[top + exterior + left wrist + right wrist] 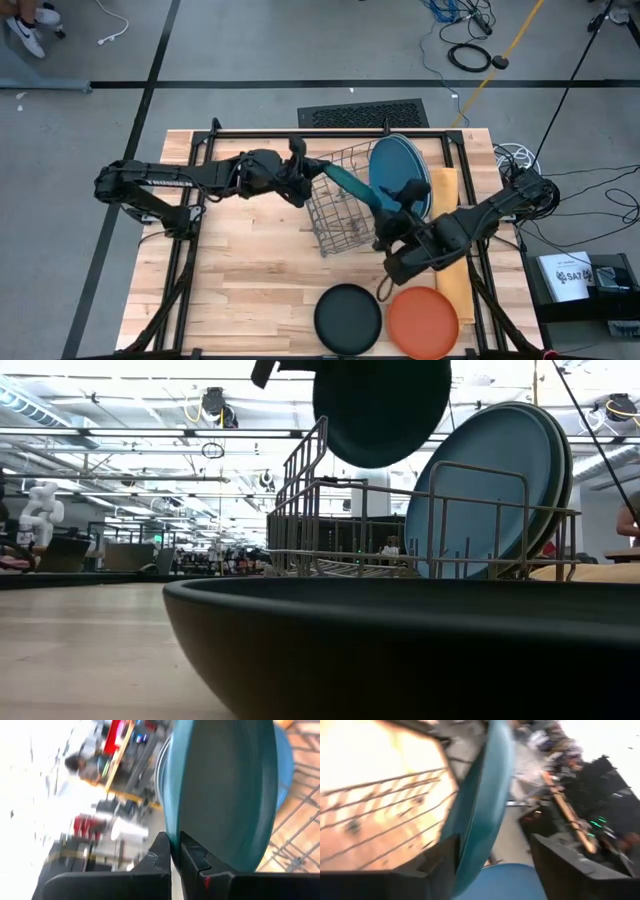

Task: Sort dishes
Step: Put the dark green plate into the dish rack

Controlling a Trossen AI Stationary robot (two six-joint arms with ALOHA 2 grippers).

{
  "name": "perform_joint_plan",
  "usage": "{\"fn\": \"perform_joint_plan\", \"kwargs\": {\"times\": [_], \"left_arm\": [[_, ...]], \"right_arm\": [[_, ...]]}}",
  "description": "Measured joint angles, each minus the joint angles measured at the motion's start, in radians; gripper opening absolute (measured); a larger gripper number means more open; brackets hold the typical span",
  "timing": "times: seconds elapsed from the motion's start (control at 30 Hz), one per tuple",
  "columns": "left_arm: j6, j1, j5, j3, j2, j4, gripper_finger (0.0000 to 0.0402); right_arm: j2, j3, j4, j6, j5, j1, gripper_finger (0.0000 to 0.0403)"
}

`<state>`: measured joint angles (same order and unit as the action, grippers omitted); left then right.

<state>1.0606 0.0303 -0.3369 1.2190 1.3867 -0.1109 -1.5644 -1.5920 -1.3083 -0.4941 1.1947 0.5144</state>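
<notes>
Black plate (pixel 420 650) lies flat at the table's (pixel 240 290) near edge, orange plate (pixel 423 318) just beside it toward the right corner. Left arm reaches across from the left edge, its end effector (pixel 303 180) clenched on the dark teal plate's (pixel 352 188) rim. Teal plate is held on edge above the wire rack (pixel 342 205), long axis running left-right between both arms. Right arm angles in from the right edge; right end effector (pixel 388 222) released, fingers spread either side of the teal plate's rim. Blue plates (pixel 400 172) stand upright at the rack's far-right side.
</notes>
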Motion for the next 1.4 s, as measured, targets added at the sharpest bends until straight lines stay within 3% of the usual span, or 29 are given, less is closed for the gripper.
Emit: {"fn": "perform_joint_plan", "kwargs": {"times": [0.1,0.3,0.5,0.67,0.87,1.07,1.4], "left_arm": [[0.098,0.014,0.062,0.000,0.022,0.033,0.0002],[0.305,0.027,0.102,0.044,0.134,-0.040,0.0003],[0.470,0.027,0.010,0.047,0.252,0.258,0.0002],[0.468,0.029,0.086,0.051,0.315,0.464,0.0002],[0.470,0.035,0.093,0.048,0.401,0.497,0.0001],[0.468,0.035,0.091,0.048,0.473,0.640,0.0001],[0.377,0.032,0.130,0.049,0.491,0.565,0.0000]], "right_arm": [[0.010,0.000,-0.005,0.062,-0.079,0.037,0.0262],[0.055,-0.002,0.000,0.099,-0.086,0.109,0.0263],[0.126,-0.046,0.002,0.079,-0.080,0.159,0.0250],[0.169,-0.054,0.002,0.079,-0.084,0.185,0.0247],[0.200,-0.054,0.001,0.099,-0.060,0.206,0.0247],[0.206,-0.054,-0.005,0.099,-0.040,0.214,0.0247],[0.205,-0.054,-0.006,0.115,-0.022,0.214,0.0247]]}}
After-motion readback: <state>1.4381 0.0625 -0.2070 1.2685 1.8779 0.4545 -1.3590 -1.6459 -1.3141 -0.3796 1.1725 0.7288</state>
